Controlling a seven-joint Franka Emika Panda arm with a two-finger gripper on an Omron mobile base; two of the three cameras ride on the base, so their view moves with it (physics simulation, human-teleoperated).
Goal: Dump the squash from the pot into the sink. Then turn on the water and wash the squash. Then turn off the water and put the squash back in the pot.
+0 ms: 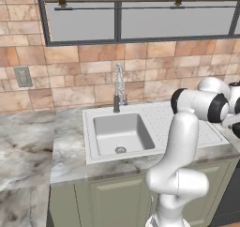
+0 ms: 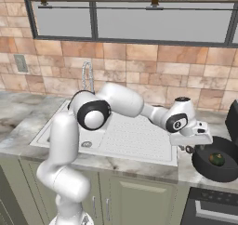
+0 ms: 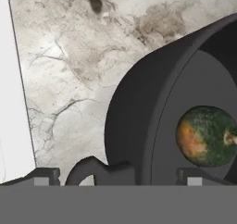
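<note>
The black pot [image 2: 204,166] stands on the marble counter right of the drainboard, and the green and orange squash [image 2: 216,159] lies inside it. In the hand view the pot [image 3: 134,126] rises at the right with the squash [image 3: 206,136] on its floor. My gripper [image 2: 190,148] hovers at the pot's left rim. It is open [image 3: 120,177], its fingertips [image 3: 46,174] wide apart, with the pot's wall and loop handle [image 3: 90,166] between them, untouched. The sink [image 1: 124,132] lies to the left with its drain [image 1: 120,149] bare. No water runs from the faucet [image 1: 118,87].
The ribbed drainboard [image 2: 135,140] lies between the basin and the pot; its white edge [image 3: 11,102] shows at the left of the hand view. A dark stove front [image 2: 209,205] sits below the pot. A tiled wall and a window stand behind the counter.
</note>
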